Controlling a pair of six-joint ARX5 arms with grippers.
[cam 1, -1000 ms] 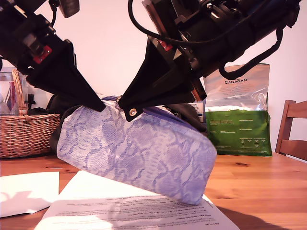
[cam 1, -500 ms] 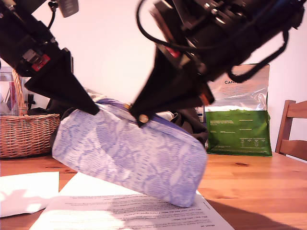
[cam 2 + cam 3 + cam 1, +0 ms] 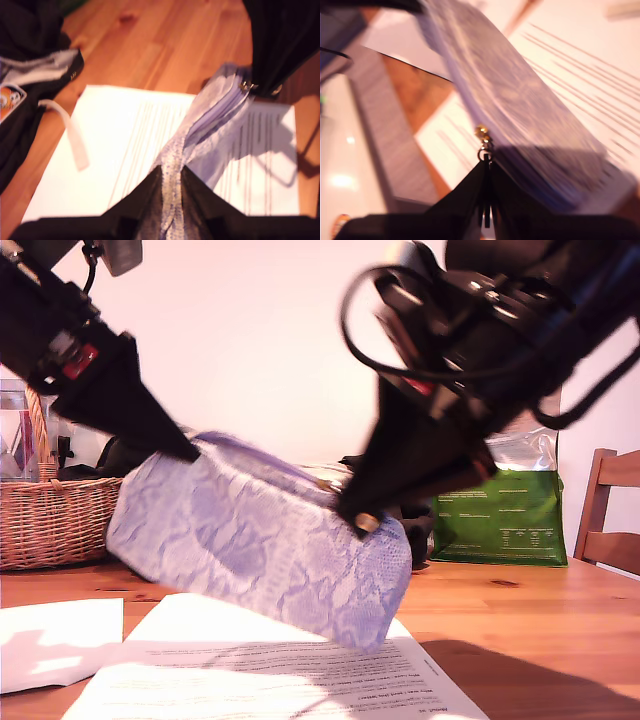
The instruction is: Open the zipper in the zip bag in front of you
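The zip bag (image 3: pixel 250 540), a lilac-and-white snakeskin pouch, hangs tilted above the paper, its lower corner just above the sheet. My first gripper (image 3: pixel 188 452) is shut on the bag's raised end at the exterior view's left; in the first wrist view its fingers (image 3: pixel 145 200) pinch the fabric (image 3: pixel 210 120). The purple zipper (image 3: pixel 262 457) runs along the top edge. My second gripper (image 3: pixel 362 522) is shut on the zipper's black pull tab near the bag's lower end. The gold slider (image 3: pixel 481 133) shows just beyond its closed tips (image 3: pixel 486 167). That gripper also appears in the first wrist view (image 3: pixel 262 89).
Printed papers (image 3: pixel 250 670) lie on the wooden table (image 3: pixel 530 630) under the bag. A wicker basket (image 3: pixel 50 525) stands at the exterior view's left, a silver-and-green food bag (image 3: pixel 505 525) and a chair (image 3: pixel 608 510) at its right. Black clothing (image 3: pixel 30 55) lies behind.
My second gripper has travelled along the bag's top toward the exterior view's right with the pull tab. The bag has tilted more steeply. My first gripper has kept its hold.
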